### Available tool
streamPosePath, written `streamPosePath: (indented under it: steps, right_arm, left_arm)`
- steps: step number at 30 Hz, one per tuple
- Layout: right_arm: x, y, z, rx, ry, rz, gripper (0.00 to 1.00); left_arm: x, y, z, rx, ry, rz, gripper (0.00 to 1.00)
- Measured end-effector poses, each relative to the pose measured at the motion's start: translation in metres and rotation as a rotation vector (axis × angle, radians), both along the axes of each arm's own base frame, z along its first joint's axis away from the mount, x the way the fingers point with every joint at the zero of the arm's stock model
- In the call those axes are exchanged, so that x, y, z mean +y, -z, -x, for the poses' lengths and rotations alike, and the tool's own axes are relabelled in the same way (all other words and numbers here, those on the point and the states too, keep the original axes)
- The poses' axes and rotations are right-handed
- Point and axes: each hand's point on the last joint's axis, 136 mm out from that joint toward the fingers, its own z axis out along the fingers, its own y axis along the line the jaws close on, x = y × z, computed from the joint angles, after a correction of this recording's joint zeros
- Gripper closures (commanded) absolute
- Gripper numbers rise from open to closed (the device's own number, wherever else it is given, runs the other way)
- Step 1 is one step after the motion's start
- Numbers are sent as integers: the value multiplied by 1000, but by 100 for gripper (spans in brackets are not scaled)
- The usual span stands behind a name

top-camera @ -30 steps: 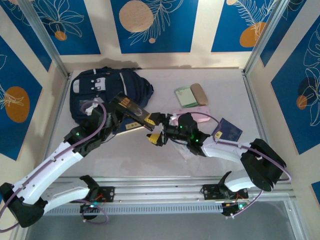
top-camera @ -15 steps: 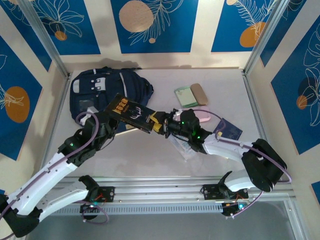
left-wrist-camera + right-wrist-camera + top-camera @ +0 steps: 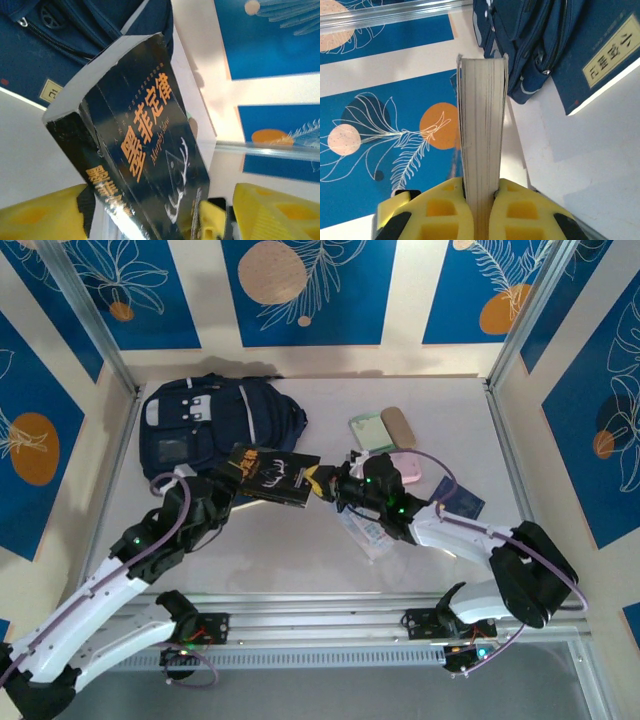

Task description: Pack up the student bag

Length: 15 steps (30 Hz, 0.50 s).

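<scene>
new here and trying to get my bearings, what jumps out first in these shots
The black book with orange lettering catches the eye first, in the middle of the top view. The right claw is clamped on its page edge, and the left claw is open around its other end. Behind it, at the far left, lies the big navy student bag.

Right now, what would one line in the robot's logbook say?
task: pack student bag | right gripper: shut on black book | left gripper: open around book | book: beside bag, not inside
</scene>
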Motion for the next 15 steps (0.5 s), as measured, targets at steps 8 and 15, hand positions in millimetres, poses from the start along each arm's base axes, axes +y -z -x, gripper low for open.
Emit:
streamPosePath:
  steps: [8,15]
  right_arm:
    - [-30,8,4,-76,-3,26,100]
    - [-45,-4,11,-133,-13,13,100]
  left_arm:
    - [-3,7,17,-8,167,-125,0]
    - [-21,35,25,20,306,-139,0]
